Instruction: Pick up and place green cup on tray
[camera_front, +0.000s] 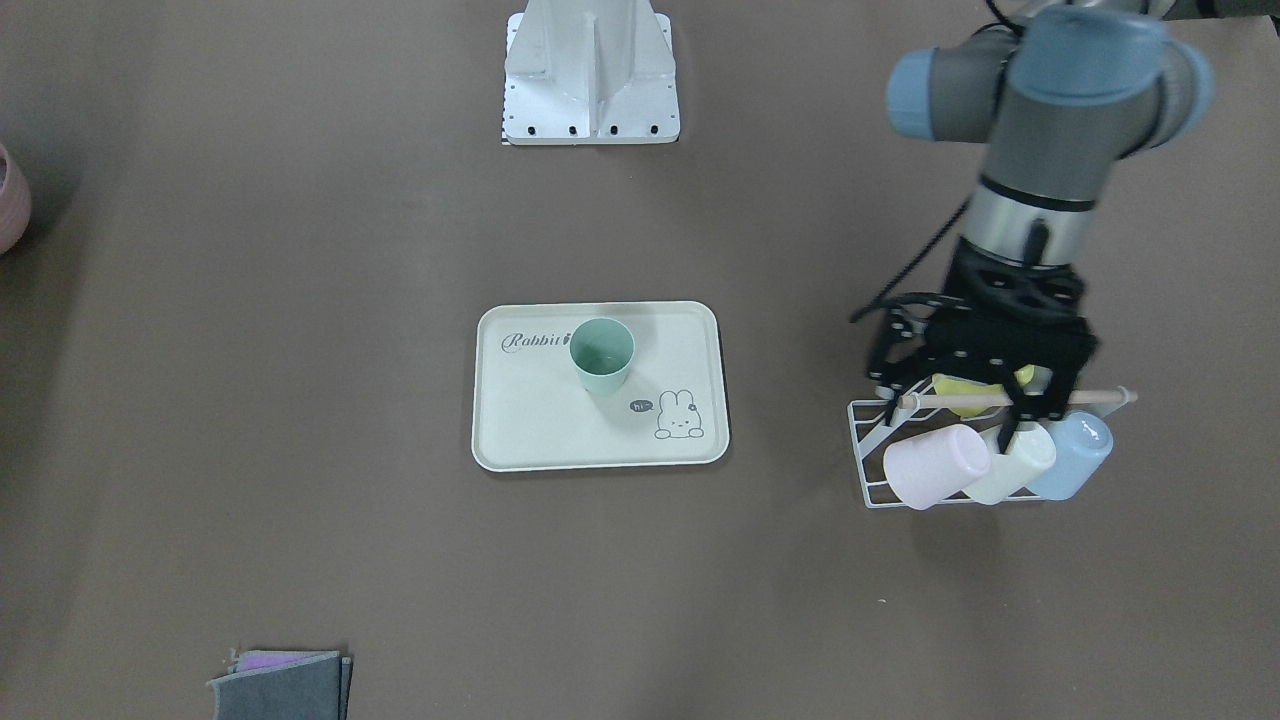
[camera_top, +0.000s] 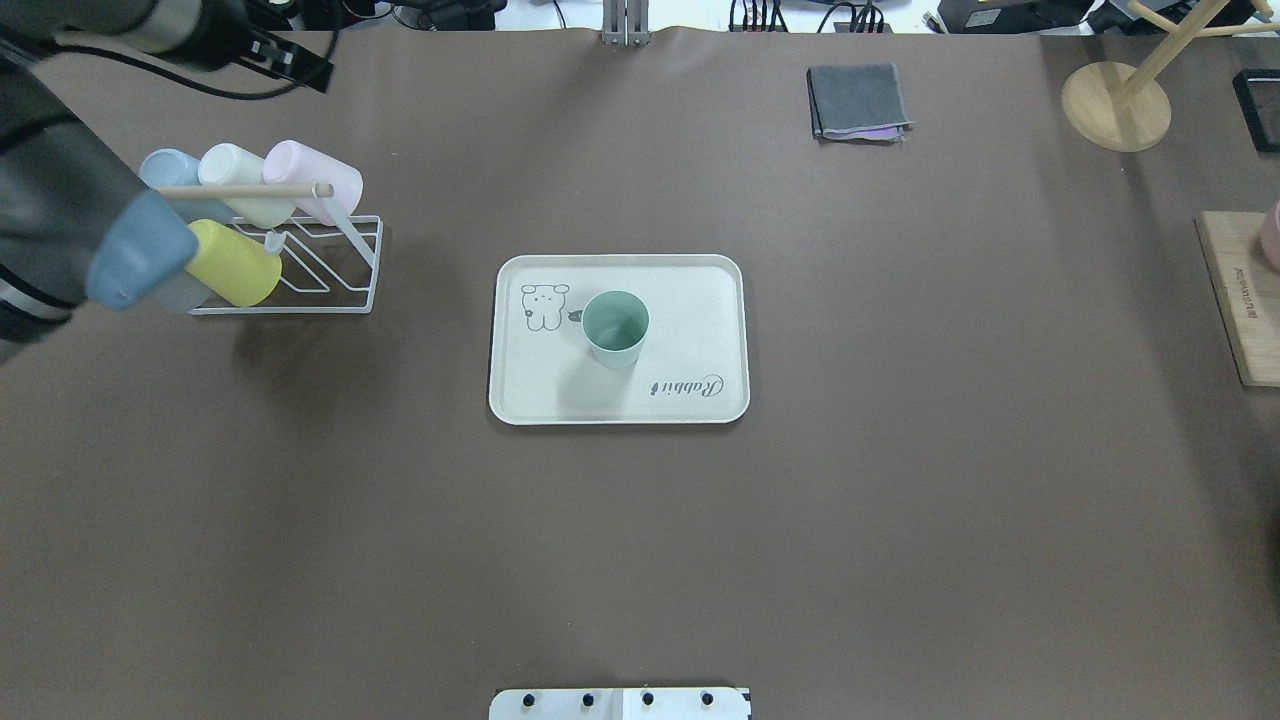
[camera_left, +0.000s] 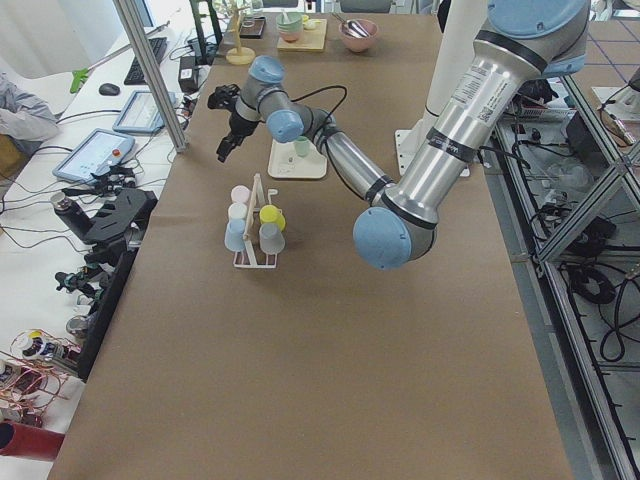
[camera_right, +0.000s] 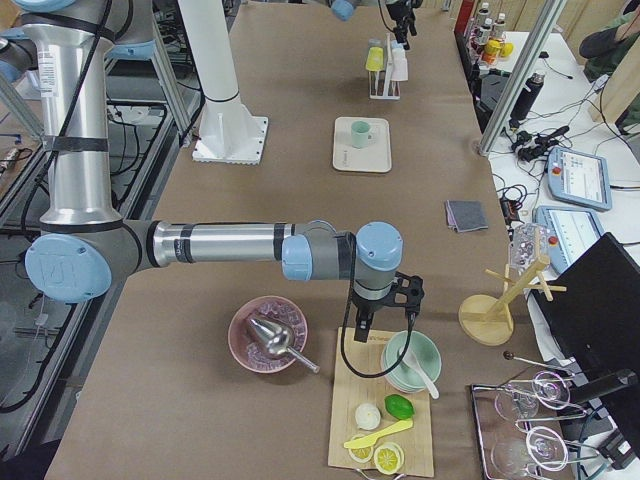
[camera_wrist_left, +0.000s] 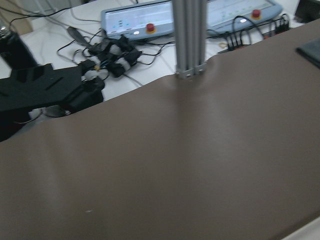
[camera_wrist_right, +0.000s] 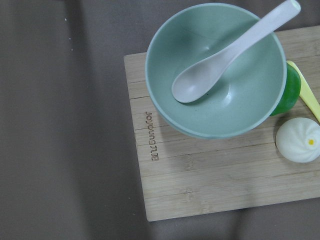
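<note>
The green cup (camera_front: 602, 352) stands the right way up on the tray (camera_front: 540, 420), with its open top facing up. Nothing is holding it. In the front view it sits a little toward 12 o'clock from the middle of the tray. The word "Rabbit" is at the cup's 9 o'clock and the little bunny drawing is at its 4 o'clock. The tray lies flat near the middle of the brown counter (camera_front: 300, 400).

Well away at the tray's 3 o'clock in that view is a white wire rack (camera_front: 866, 450). A pink cup (camera_front: 935, 465), a cream cup (camera_front: 1015, 465), a blue cup (camera_front: 1075, 455) and a yellow cup (camera_front: 960, 390) lie tipped on it. The left pincer (camera_front: 985, 400) hangs up in the air over that side. It holds nothing that I can see, and it is wide open.

The right pincer (camera_right: 385, 310) is far off at the other end of the counter. It hangs over a green bowl (camera_wrist_right: 215, 70) with a white spoon (camera_wrist_right: 225, 60) in it, on a wooden board (camera_wrist_right: 200, 185). It is wide open.
</note>
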